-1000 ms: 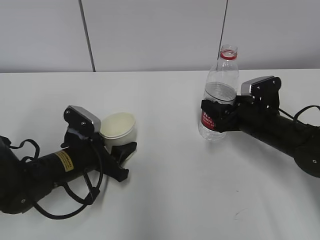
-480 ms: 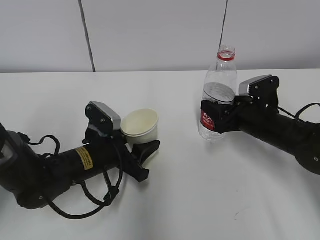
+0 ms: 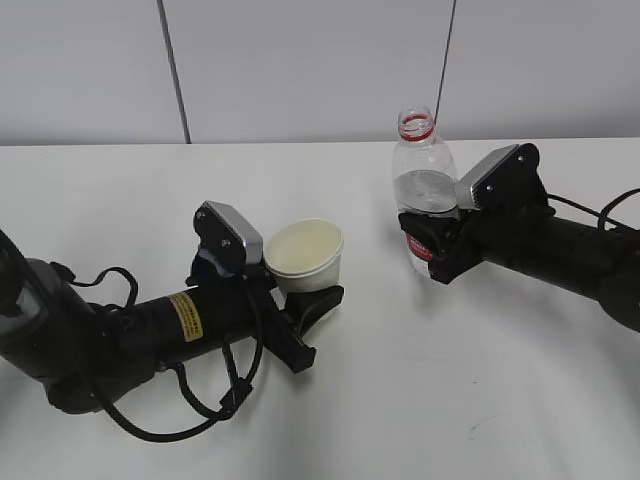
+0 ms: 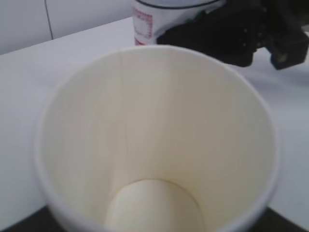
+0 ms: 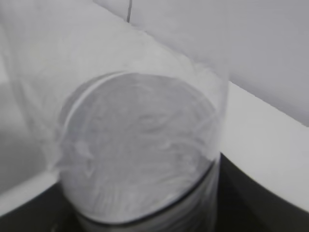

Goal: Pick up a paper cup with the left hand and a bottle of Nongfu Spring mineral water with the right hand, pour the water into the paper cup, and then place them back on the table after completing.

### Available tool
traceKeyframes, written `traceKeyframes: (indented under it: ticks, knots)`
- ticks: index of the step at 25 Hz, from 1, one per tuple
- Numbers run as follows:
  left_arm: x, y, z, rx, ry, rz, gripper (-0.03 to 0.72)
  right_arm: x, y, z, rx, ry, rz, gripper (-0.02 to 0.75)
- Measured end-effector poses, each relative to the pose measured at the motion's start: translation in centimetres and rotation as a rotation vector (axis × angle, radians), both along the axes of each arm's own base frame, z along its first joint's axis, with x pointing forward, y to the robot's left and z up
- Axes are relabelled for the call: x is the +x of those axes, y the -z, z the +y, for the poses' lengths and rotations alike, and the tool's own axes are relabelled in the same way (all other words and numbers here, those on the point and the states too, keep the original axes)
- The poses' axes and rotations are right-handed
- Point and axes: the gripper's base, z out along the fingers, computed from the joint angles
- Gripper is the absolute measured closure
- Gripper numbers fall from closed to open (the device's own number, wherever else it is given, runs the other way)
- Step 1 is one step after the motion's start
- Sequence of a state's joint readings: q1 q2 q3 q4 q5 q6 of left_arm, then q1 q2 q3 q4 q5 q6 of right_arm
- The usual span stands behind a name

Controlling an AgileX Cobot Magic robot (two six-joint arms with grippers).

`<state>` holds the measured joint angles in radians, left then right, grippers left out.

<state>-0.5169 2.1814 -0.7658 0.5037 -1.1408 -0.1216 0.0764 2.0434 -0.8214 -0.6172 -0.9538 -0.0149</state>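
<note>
My left hand [image 3: 190, 315], the arm with the yellow sticker, has its gripper [image 3: 305, 305] shut on the cream paper cup [image 3: 305, 255] and holds it upright just above the white table [image 3: 420, 380]. The cup's empty inside fills the left wrist view [image 4: 159, 145]. My right hand [image 3: 545, 245] has its gripper [image 3: 432, 248] shut on the clear open bottle [image 3: 420, 180] with a red neck ring and red label, leaning slightly left. Water [image 5: 140, 150] fills its lower half. The bottle also shows in the left wrist view [image 4: 145, 21], just behind the cup.
A grey panelled wall [image 3: 300, 70] runs along the table's far edge. Black cables [image 3: 215, 400] loop under the left arm. A small dark mark [image 3: 483, 425] lies on the table at the front right.
The left gripper has carried the cup rightward toward the middle. The right gripper has tilted the bottle slightly left, and cup and bottle are closer.
</note>
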Motion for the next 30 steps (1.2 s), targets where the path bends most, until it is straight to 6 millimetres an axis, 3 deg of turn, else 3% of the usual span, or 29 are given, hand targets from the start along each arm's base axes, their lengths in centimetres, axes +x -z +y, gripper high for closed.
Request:
traceKeyframes:
  ticks: [8,16,30]
  knots:
    - [-0.7,0.0,-1.0,0.004,0.061,-0.007,0.315,1.2,-0.6,0.0,-0.165,-0.045,-0.060,0.320]
    - [-1.0,0.0,-1.2,0.011,0.094,-0.011,0.315,1.2,-0.6,0.3,-0.367,-0.116,-0.179,0.320]
    - [-1.1,0.0,-1.3,0.014,0.110,-0.013,0.315,1.6,-1.0,1.4,-0.561,-0.122,-0.328,0.321]
